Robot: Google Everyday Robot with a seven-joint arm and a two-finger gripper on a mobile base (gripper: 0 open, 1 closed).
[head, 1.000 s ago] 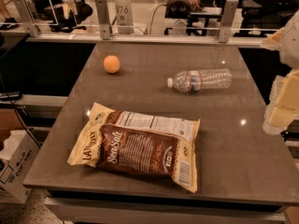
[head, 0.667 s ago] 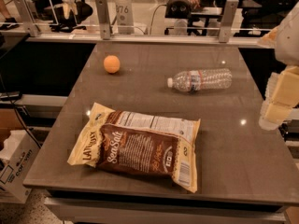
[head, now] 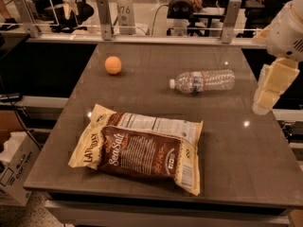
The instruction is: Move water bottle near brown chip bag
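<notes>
Hand has crept inward at the bench's right edge, empty, fully open; the water bottle awaits grasping.

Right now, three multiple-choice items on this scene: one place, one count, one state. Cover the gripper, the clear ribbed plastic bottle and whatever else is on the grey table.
1. Where is the cream-coloured gripper?
A. by the right edge of the dark grey table, apart from the clear ribbed plastic water bottle
B. over the table's centre
C. at the table's left edge

2. How many items lie on the table?
A. one
B. three
C. five

3. How does the water bottle rest?
A. upright
B. on its side, white cap to the picture's left
C. hanging off the table's front edge

Answers:
1. A, bare tabletop shows between gripper and bottle.
2. B, the bottle, the crinkly brown chip bag and a small orange ball.
3. B, its length runs flat along the tabletop.
</notes>
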